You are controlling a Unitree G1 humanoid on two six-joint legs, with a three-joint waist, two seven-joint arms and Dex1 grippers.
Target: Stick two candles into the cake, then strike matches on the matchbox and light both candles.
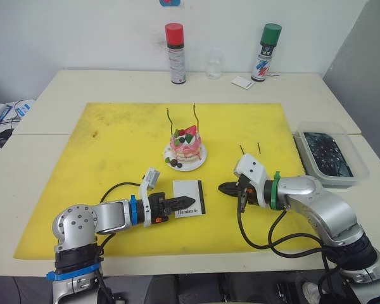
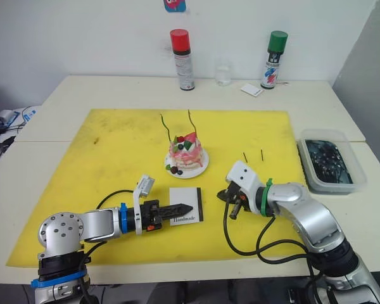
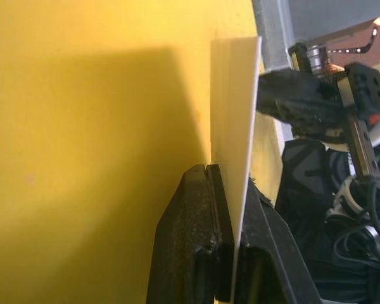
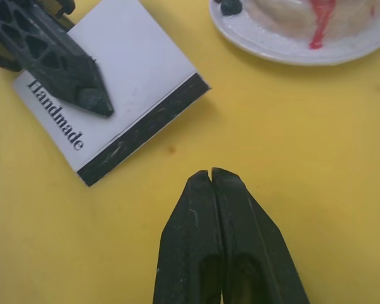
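Note:
The pink-and-white cake point(image 1: 185, 144) sits on its small white plate point(image 1: 200, 161) mid-mat, with two thin wavy candles point(image 1: 168, 121) point(image 1: 195, 115) standing upright in it. In front of it lies the white matchbox point(image 1: 191, 191), "Handmade" lettering up, dark strip on its right edge. My left gripper point(image 1: 190, 203) is shut on the matchbox's left edge; the left wrist view shows the box point(image 3: 235, 95) clamped between the fingers. My right gripper point(image 1: 223, 188) hovers just right of the box, shut, with nothing visible between its fingers point(image 4: 210, 172). Two short dark matches point(image 1: 242, 150) point(image 1: 259, 147) lie on the mat behind it.
A yellow mat point(image 1: 114, 145) covers the table's middle. At the back stand a red-capped spray can point(image 1: 175, 54), a small clear glass point(image 1: 214, 65), a green-capped spray can point(image 1: 266, 52) and a white card point(image 1: 242, 82). A clear tub with dark contents point(image 1: 329, 155) sits at right.

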